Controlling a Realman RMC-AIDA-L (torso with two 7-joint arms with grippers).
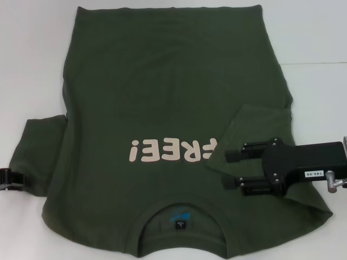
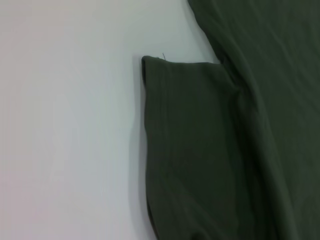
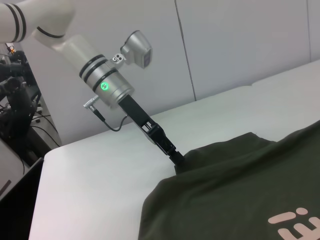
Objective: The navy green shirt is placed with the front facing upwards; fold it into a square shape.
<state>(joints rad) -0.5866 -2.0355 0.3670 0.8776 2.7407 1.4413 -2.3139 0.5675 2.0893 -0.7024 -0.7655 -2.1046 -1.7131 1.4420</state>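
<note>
A large dark olive-green short-sleeved cotton T-shirt (image 1: 162, 103) is spread front-up on a white table (image 1: 32, 65), its ribbed crew neck (image 1: 181, 219) nearest the robot and the pale pink "FREE!" print (image 1: 172, 150) seen upside down. The sleeve on the robot's right (image 1: 252, 130) is folded inward over the chest, covering the edge of the print. Above that folded sleeve the right gripper (image 1: 232, 169) is held, its two black fingers (image 1: 234, 155) spread apart with nothing between them. The other sleeve (image 1: 40, 154) is laid flat outward; at its cuff the left gripper (image 1: 10, 180) is placed, touching the fabric, though whether the cloth is pinched cannot be told.
</note>
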